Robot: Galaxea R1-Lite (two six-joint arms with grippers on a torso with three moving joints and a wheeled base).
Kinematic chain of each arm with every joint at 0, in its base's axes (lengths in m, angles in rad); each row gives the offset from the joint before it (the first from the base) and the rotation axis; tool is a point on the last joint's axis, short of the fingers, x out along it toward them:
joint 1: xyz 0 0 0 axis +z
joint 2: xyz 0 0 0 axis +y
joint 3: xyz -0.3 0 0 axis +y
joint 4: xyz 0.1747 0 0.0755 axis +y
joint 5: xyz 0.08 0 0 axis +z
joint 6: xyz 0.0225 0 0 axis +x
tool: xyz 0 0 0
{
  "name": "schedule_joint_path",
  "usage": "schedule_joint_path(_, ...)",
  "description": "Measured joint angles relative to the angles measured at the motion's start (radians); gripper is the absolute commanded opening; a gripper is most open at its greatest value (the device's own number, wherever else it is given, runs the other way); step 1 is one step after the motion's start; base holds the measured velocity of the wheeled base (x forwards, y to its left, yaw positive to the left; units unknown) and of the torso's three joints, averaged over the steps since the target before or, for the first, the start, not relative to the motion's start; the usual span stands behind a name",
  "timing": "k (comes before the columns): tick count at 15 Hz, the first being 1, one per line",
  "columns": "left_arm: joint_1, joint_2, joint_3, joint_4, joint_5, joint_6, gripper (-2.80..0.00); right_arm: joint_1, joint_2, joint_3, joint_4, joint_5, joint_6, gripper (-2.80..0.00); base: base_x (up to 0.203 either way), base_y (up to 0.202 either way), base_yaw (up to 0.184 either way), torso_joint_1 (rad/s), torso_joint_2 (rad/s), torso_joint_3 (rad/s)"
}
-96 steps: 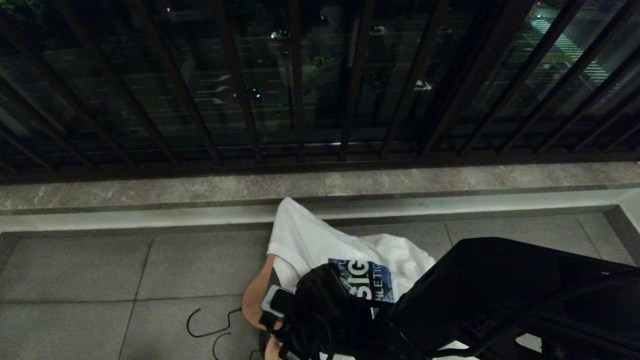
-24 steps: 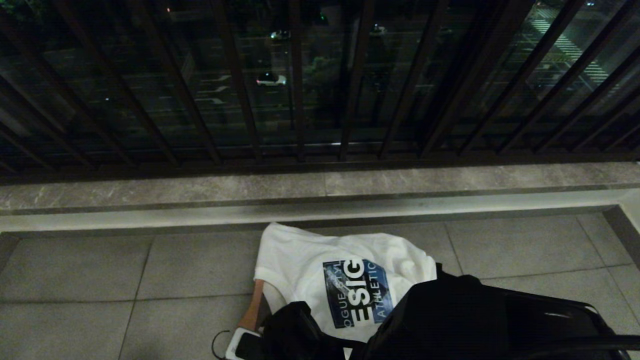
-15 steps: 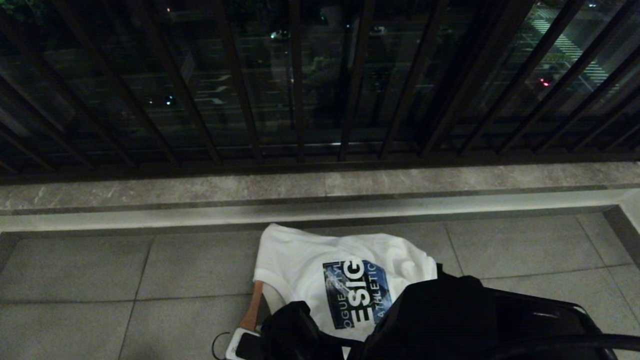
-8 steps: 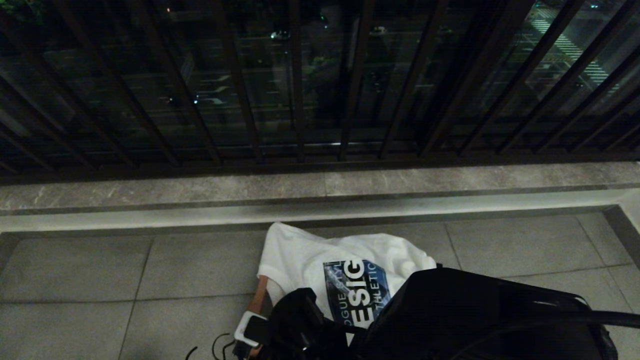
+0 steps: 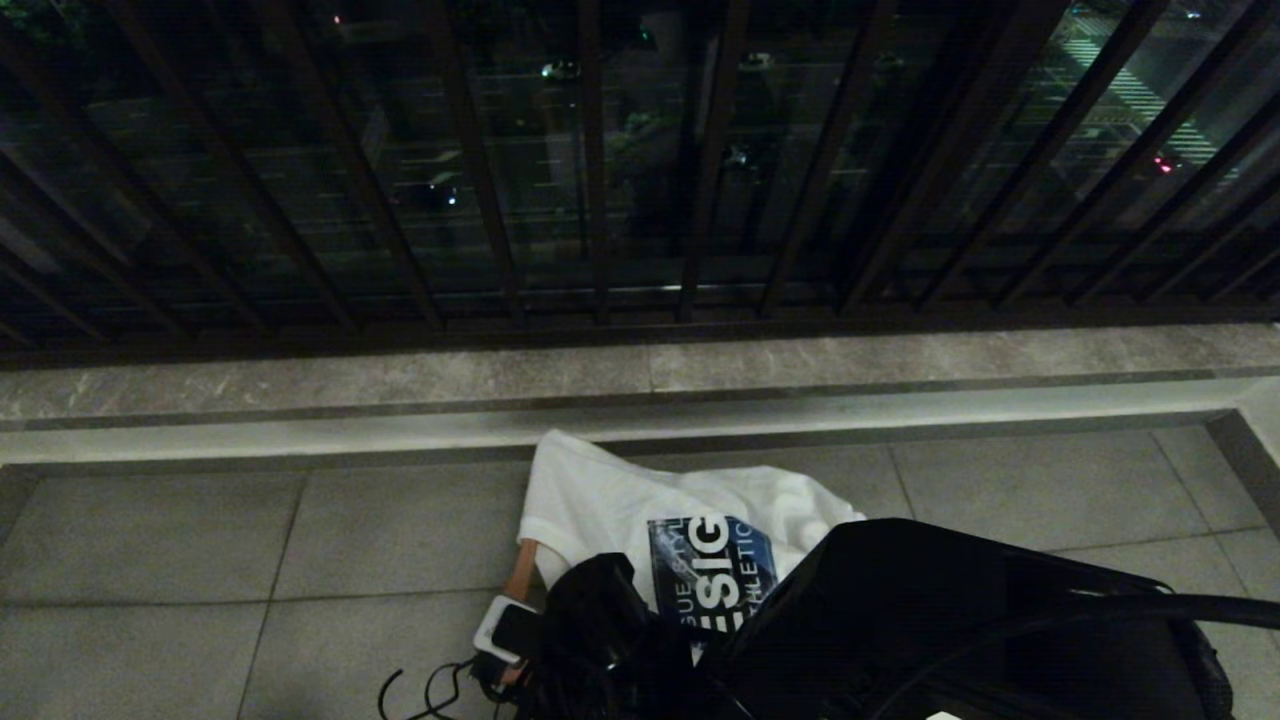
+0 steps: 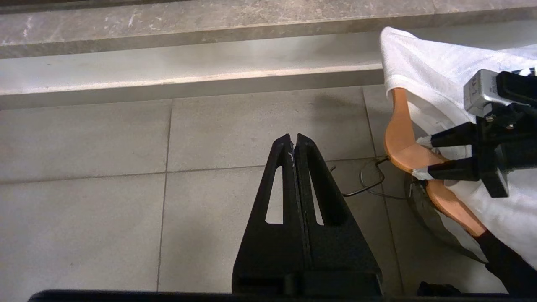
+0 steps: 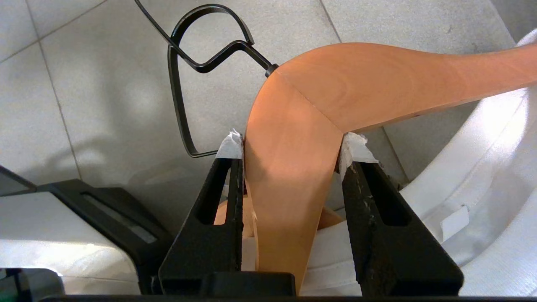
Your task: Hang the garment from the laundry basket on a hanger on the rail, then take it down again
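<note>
Grey floor tiles (image 5: 200, 560) lie under the left gripper (image 6: 295, 144), whose black fingers press together on nothing. Beside it, the right gripper (image 7: 289, 147) clamps its white-padded fingertips (image 7: 230, 147) on both sides of the curved orange wooden hanger (image 7: 319, 109) with a black wire hook (image 7: 184, 71). Rightward, the white T-shirt (image 5: 610, 490) with a blue print drapes over that hanger, low over the tiles near the stone curb (image 5: 400, 385).

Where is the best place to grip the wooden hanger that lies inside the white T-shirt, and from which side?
Probably at the wide middle of the wooden hanger, just below the black hook, coming from the open neck side. That part shows outside the white T-shirt, and the right gripper fingers already flank it there.
</note>
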Motion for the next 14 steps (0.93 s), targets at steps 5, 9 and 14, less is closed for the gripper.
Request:
schedule_joint_path(5,0.0,0.0,0.0,0.0,0.0,0.0,-2.8,-0.003,-0.019,0.011,-0.003,0.0,0.0,0.0,0.0,0.0,0.0,0.0,0.0,0.0)
schedule_joint_path(9,0.0,0.0,0.0,0.0,0.0,0.0,-2.8,-0.005,-0.022,0.018,-0.005,0.0,-0.001,0.0,0.0,0.0,0.0,0.0,0.0,0.0)
schedule_joint_path(14,0.0,0.0,0.0,0.0,0.0,0.0,-2.8,-0.005,-0.022,0.011,-0.001,0.0,-0.003,0.0,0.0,0.0,0.0,0.0,0.0,0.0)
